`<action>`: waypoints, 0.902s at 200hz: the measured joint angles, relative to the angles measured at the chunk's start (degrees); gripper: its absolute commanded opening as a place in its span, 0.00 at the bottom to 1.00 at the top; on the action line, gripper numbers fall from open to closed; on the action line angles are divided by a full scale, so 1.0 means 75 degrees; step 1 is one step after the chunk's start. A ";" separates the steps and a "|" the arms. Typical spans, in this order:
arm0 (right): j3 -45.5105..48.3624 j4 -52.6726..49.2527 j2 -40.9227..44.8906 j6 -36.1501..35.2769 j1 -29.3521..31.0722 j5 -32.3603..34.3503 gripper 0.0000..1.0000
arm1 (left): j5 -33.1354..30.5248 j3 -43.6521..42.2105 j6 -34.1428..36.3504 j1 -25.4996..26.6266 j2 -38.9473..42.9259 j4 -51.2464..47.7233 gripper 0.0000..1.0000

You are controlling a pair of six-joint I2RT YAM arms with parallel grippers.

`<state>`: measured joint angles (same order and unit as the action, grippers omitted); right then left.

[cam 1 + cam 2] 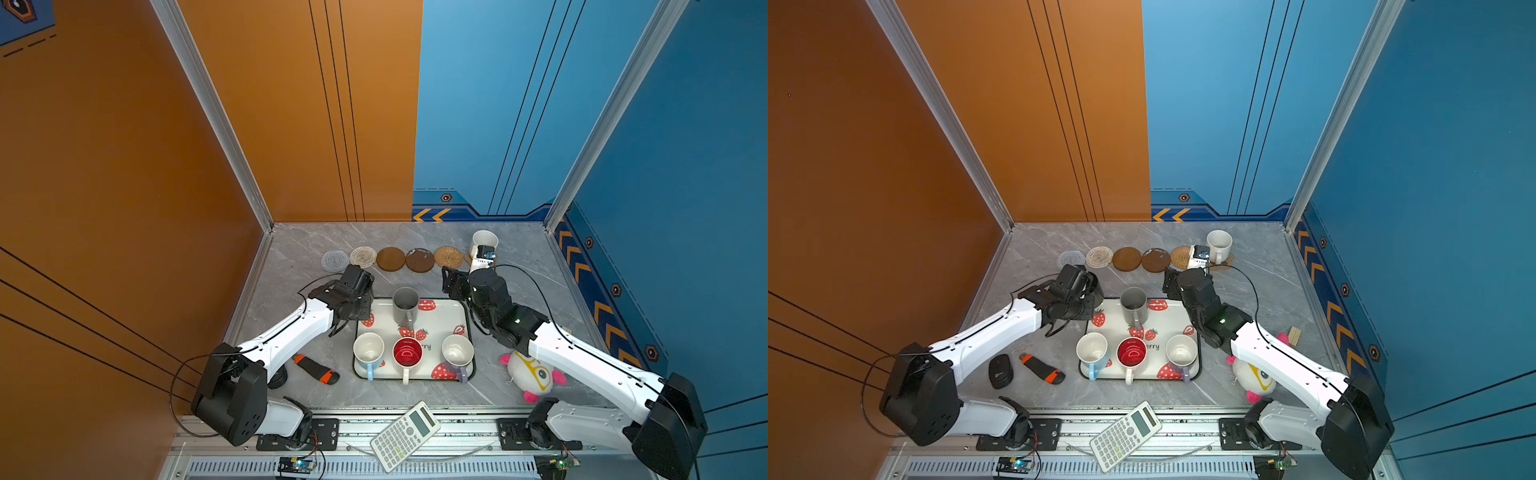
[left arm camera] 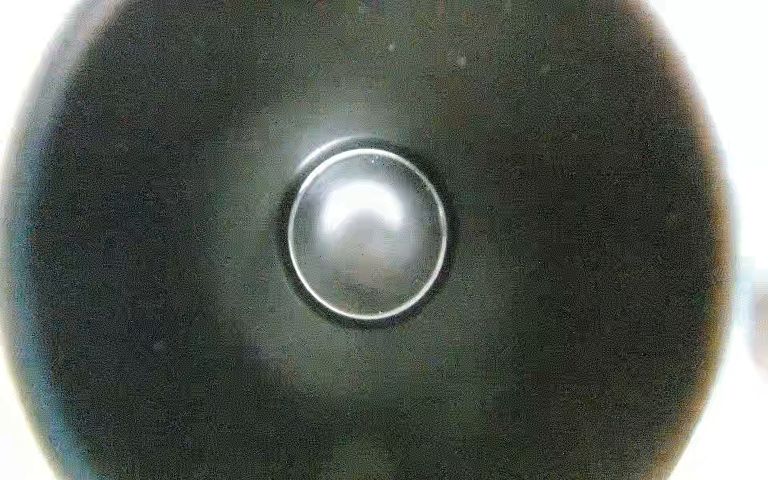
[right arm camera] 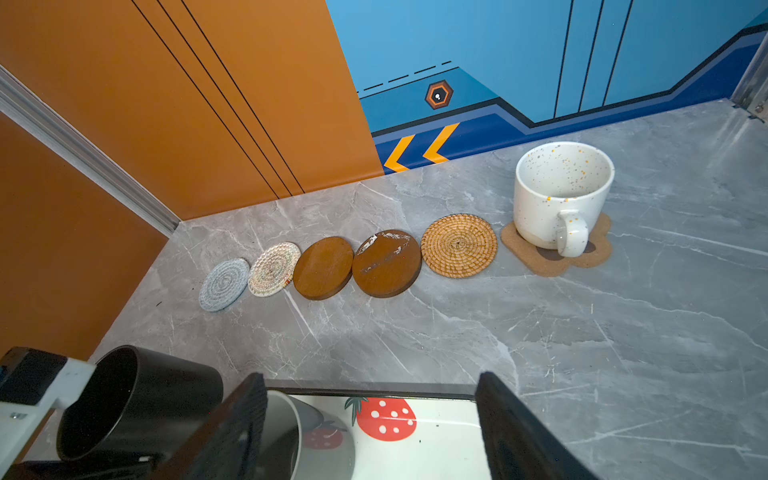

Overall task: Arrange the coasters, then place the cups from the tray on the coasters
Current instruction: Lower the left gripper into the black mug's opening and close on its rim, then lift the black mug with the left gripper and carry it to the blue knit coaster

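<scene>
Six coasters lie in a row at the back: grey woven [image 1: 335,259], white woven [image 1: 363,257], two brown discs [image 1: 390,259] [image 1: 419,260], tan woven [image 1: 448,257] and a paw-shaped one [image 3: 552,262]. A speckled cup [image 1: 484,242] stands on the paw-shaped one. On the tray [image 1: 440,322] stand grey [image 1: 405,305], light blue [image 1: 368,351], red-inside [image 1: 407,353] and lavender [image 1: 457,353] cups. My left gripper [image 1: 348,296] is shut on the black cup [image 3: 137,407], tilted by the tray's far left corner; its dark inside [image 2: 365,232] fills the left wrist view. My right gripper [image 3: 370,432] hangs open over the tray's far edge, holding nothing.
A calculator [image 1: 405,436] lies on the front rail. A plush toy [image 1: 534,376] sits under the right arm, with a wooden block [image 1: 1293,336] beside it. An orange-and-black tool [image 1: 316,370] and a black oval object [image 1: 1000,372] lie left of the tray.
</scene>
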<state>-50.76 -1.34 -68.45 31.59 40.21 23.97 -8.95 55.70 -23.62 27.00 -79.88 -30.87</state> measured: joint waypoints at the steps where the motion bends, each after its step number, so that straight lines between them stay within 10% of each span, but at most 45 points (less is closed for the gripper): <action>1: 0.0000 0.0003 0.0003 0.0000 -0.0015 0.0000 0.78 | 0.0000 0.0006 -0.0003 -0.0009 0.0006 0.0000 0.00; 180: 0.0653 0.0000 0.0670 0.0079 -0.0973 -0.0481 0.78 | 0.0003 0.2565 0.0125 -0.1507 -0.1632 -0.0029 0.00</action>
<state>-45.87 -1.34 -63.42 32.18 32.91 20.36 -8.93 74.94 -22.68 15.70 -92.12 -31.09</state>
